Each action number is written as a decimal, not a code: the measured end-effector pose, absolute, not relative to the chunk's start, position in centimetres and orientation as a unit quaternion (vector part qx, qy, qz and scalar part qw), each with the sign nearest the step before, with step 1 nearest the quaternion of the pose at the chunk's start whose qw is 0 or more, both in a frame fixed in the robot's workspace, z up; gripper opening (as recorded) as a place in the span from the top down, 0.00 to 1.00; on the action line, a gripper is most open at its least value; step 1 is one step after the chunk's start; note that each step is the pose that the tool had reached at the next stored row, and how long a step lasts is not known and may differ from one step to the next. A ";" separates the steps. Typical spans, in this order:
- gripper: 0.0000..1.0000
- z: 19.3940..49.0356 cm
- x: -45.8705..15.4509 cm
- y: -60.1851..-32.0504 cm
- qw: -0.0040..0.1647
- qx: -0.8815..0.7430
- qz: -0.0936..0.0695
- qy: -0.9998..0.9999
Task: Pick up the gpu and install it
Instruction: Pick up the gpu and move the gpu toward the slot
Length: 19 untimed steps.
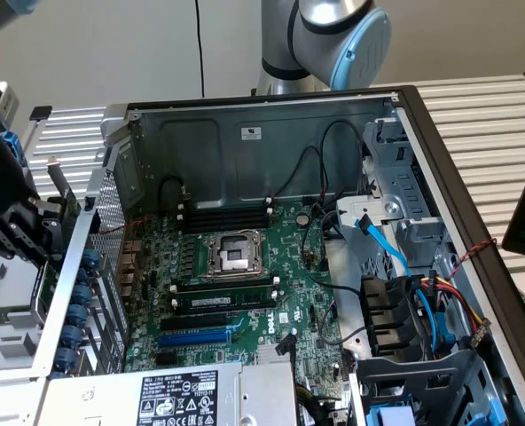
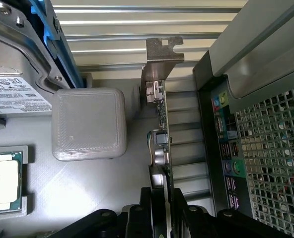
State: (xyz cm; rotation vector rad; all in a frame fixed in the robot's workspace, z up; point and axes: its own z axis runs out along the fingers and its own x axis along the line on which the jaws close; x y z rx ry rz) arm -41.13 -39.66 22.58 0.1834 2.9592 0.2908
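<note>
The gpu [image 2: 161, 141] stands on edge outside the open computer case, seen edge-on in the wrist view, with its silver end bracket [image 2: 163, 52] at the far end. My gripper [image 2: 160, 214] straddles the card's near end, one black jaw on each side and close against it. In the exterior view the black gripper [image 1: 32, 222] hangs at the exterior view's left, just outside the case wall, with the bracket tip [image 1: 55, 174] sticking up beside it. Inside the case lies the large green motherboard [image 1: 245, 284], with a blue expansion slot [image 1: 196, 337] near its front.
Beside the card sit a grey plastic block [image 2: 90, 124], a processor in a tray [image 2: 0, 181] and a labelled drive [image 2: 13, 94]. The case's rear port panel [image 2: 227, 148] and mesh wall [image 2: 276, 163] stand close on the other side. Cables and drive bays [image 1: 404, 302] crowd the exterior view's right.
</note>
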 end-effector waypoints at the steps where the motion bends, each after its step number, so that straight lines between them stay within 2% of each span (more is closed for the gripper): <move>1: 0.72 22.7 -41.1 -39.7 0.081 0.061 0.098 0.990; 12: 0.72 23.1 -41.1 -39.7 0.078 0.063 0.099 0.990; 19: 0.72 23.0 -41.1 -39.7 0.064 0.070 0.095 0.991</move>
